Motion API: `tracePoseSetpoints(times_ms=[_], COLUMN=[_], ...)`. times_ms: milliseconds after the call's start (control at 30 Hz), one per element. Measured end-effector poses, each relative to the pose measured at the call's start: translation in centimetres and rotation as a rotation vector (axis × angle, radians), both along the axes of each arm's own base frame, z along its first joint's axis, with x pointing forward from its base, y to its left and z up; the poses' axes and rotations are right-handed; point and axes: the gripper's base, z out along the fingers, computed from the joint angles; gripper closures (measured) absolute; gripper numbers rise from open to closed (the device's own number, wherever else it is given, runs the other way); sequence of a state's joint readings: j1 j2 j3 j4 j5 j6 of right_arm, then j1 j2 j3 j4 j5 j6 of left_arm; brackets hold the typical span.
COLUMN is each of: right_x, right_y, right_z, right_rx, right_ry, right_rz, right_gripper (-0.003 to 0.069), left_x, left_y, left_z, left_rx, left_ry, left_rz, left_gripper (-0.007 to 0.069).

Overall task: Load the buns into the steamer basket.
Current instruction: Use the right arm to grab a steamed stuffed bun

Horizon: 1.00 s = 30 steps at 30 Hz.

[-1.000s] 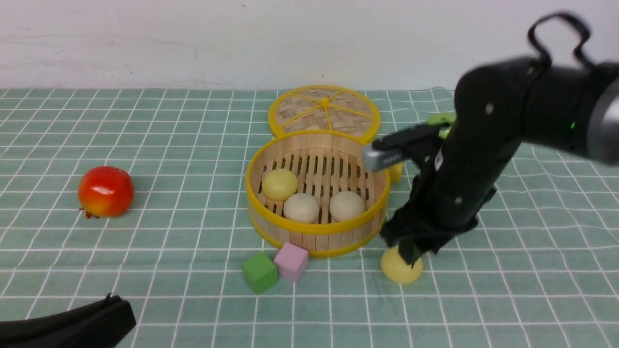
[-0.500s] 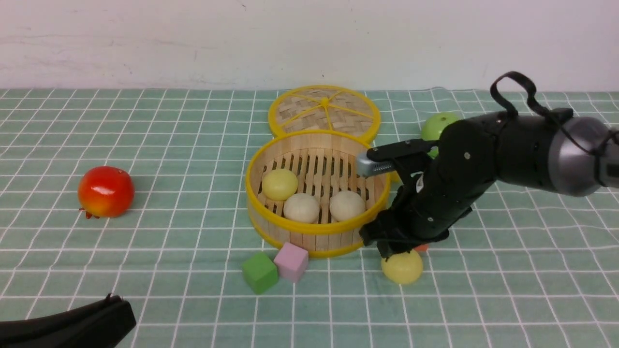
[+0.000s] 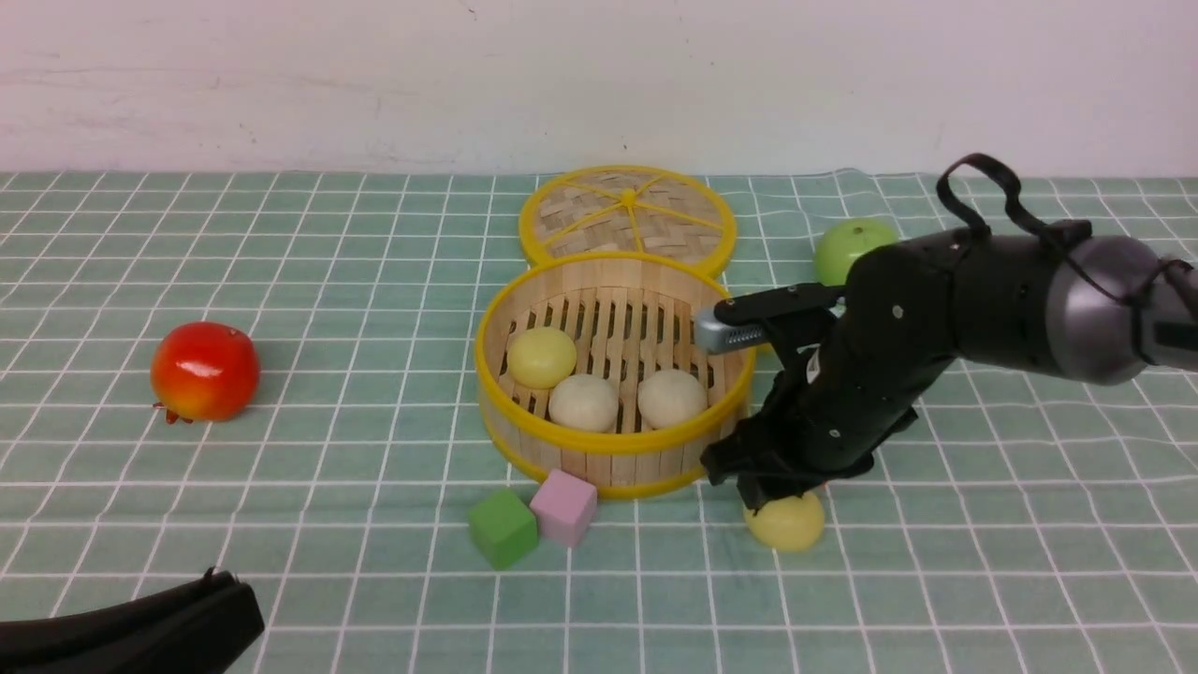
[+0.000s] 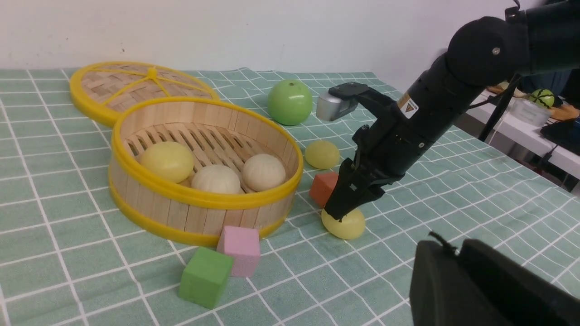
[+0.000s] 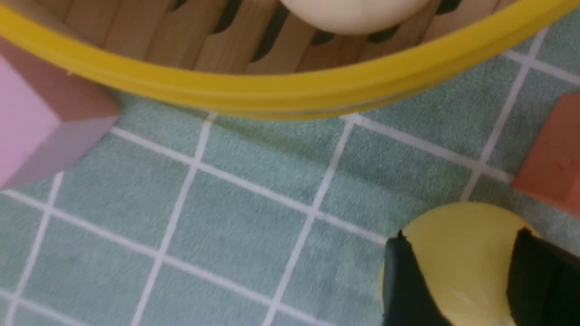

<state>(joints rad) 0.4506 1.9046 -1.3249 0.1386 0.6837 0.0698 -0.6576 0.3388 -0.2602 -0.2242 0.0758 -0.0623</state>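
Note:
The steamer basket (image 3: 613, 440) (image 4: 204, 199) holds one pale yellow bun (image 3: 541, 357) and two beige buns (image 3: 583, 402) (image 3: 671, 397). A yellow bun (image 3: 788, 528) (image 4: 349, 227) (image 5: 462, 262) rests on the cloth at the basket's front right. My right gripper (image 3: 772, 501) (image 4: 342, 213) (image 5: 460, 235) points down onto it, one finger against each side of its upper part. Another yellow bun (image 4: 321, 154) lies on the cloth to the basket's right. My left gripper (image 3: 225, 585) (image 4: 453, 246) sits well above the table at the near left, jaws together and empty.
The woven lid (image 3: 627, 215) lies flat behind the basket. A green cube (image 3: 503, 527) and a pink cube (image 3: 563, 506) stand against the basket's front. An orange cube (image 4: 322, 188) is by the right gripper. A red fruit (image 3: 204, 371) is far left, a green apple (image 3: 847, 248) back right.
My right arm has swung lower and settled over the yellow bun, which has shifted slightly to the right. The left arm has not moved.

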Motion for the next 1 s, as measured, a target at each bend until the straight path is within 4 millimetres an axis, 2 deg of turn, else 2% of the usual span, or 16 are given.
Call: tracePoseSetpoints(times_ms=[133, 267, 500, 567, 767, 900, 933, 1000], right_x=[-0.2, -0.4, -0.1, 0.1, 0.3, 0.3, 0.3, 0.3], right_y=[-0.1, -0.3, -0.2, -0.1, 0.0, 0.0, 0.0, -0.1], right_z=[2.5, 3.3, 0.8, -0.5, -1.3, -1.3, -1.2, -1.0], right_rx=[0.025, 0.013, -0.034, -0.049, -0.054, -0.058, -0.064, -0.069], right_ry=[-0.047, -0.060, 0.019, 0.048, 0.062, 0.060, 0.054, 0.046], right_rz=[0.002, 0.012, 0.012, 0.003, 0.001, 0.012, 0.032, 0.054], right_gripper=[0.0341, 0.0341, 0.0343, 0.0343, 0.0349, 0.0428, 0.0505, 0.0578], left_x=[0.0, 0.0, 0.0, 0.0, 0.0, 0.0, 0.0, 0.0], left_y=[0.0, 0.0, 0.0, 0.0, 0.0, 0.0, 0.0, 0.0], left_z=[0.0, 0.0, 0.0, 0.0, 0.0, 0.0, 0.0, 0.0], left_rx=[0.000, 0.000, 0.000, 0.000, 0.000, 0.000, 0.000, 0.000], left_ry=[0.000, 0.000, 0.000, 0.000, 0.000, 0.000, 0.000, 0.000], left_rz=[0.000, 0.000, 0.000, 0.000, 0.000, 0.000, 0.000, 0.000], left_gripper=[0.0564, 0.0561, 0.0553, 0.0550, 0.0547, 0.0543, 0.0540, 0.0538])
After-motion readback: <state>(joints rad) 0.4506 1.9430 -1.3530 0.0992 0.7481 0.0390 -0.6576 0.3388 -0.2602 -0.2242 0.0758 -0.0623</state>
